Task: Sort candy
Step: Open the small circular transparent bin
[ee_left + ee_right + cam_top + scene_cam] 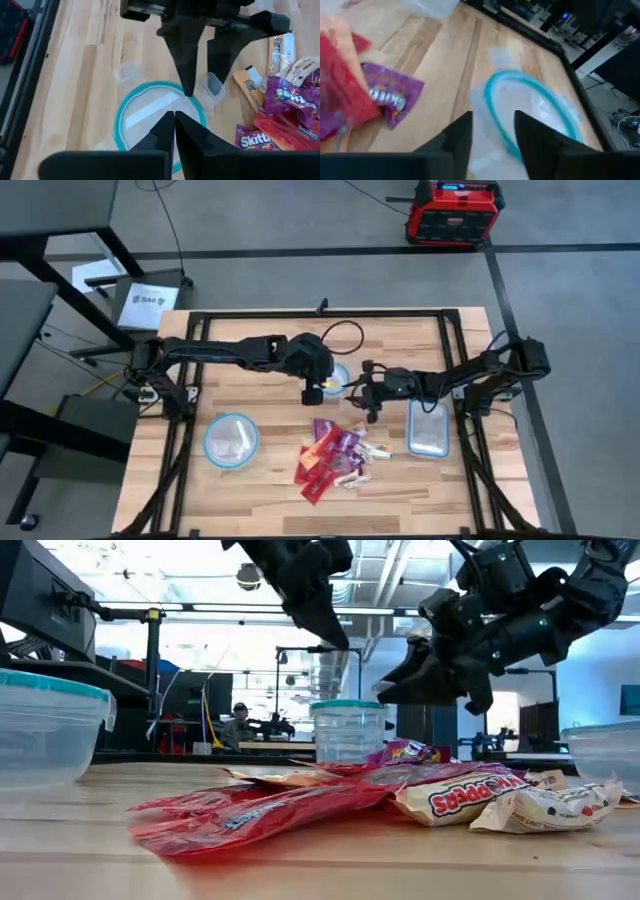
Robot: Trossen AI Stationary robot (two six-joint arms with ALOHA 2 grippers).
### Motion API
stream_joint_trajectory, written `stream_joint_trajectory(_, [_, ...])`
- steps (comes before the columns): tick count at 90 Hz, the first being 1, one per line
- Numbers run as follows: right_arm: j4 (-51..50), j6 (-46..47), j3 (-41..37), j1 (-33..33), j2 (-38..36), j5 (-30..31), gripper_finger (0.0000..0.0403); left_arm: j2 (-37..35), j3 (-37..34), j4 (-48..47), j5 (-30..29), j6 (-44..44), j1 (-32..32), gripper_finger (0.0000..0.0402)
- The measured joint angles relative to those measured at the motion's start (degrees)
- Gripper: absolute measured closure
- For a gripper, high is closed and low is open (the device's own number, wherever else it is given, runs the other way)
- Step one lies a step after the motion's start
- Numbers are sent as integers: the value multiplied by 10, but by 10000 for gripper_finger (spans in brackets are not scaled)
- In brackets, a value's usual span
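Two tools hover over the middle bowl (pixel 338 376) — left tool (pixel 311 394) clenched empty, right tool (pixel 370 402) parted, also empty. Candy (pixel 333 452) lies heaped on the table (pixel 270 500) — unsorted.

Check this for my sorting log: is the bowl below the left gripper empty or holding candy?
Empty where visible: the left wrist view shows no candy through the clear lid on the bowl.
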Motion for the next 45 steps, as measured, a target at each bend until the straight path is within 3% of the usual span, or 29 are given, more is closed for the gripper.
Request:
stream_joint_trajectory(13, [2,1,0,2,-7,-1,389,0,0,-1,0,0,0,402])
stream_joint_trajectory(33, [-1,18,28,1,-23,-2,395,0,0,-1,0,0,0,402])
stream_joint_trajectory(45, [-54,19,57,1,-40,-1,398,0,0,-1,0,0,0,402])
